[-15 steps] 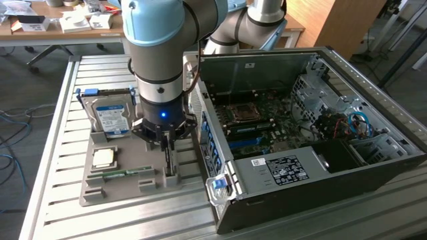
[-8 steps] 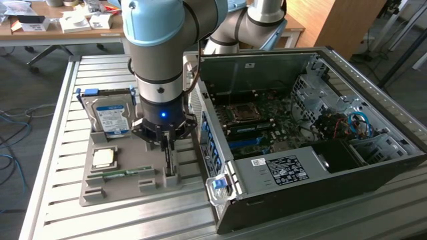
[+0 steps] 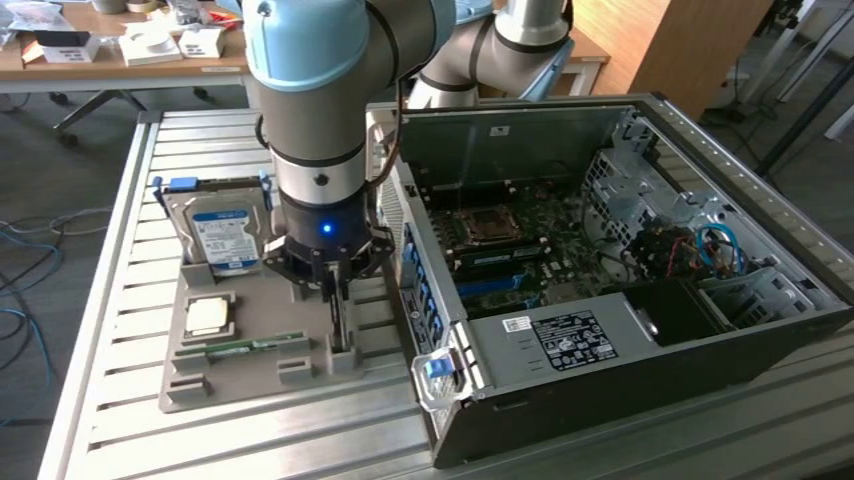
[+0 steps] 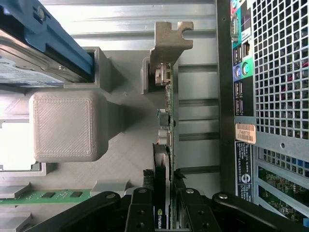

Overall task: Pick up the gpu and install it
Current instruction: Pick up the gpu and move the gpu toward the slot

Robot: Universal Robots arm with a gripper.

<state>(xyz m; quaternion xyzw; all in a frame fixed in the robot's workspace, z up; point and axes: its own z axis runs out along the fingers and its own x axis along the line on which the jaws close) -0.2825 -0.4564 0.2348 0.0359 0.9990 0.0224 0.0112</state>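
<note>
Nearest me on the slatted tabletop [image 3: 120, 420] sits a grey printed tray [image 3: 200, 385]. A green memory stick [image 3: 254, 345] lies across its front, with a processor chip [image 3: 207, 316] just behind. Beside them the gpu [image 4: 163, 183] stands on edge in its slot, its metal bracket [image 4: 169, 41] at the end away from the arm. The end effector [image 4: 164, 212] is down over the gpu, its black fingers [image 4: 140, 210] drawn in against both faces of the card. Further back a blue-labelled hard drive [image 3: 220, 235] rests in the tray. The open computer case [image 3: 601, 340] lies just beside the tray, on the exterior view's right.
</note>
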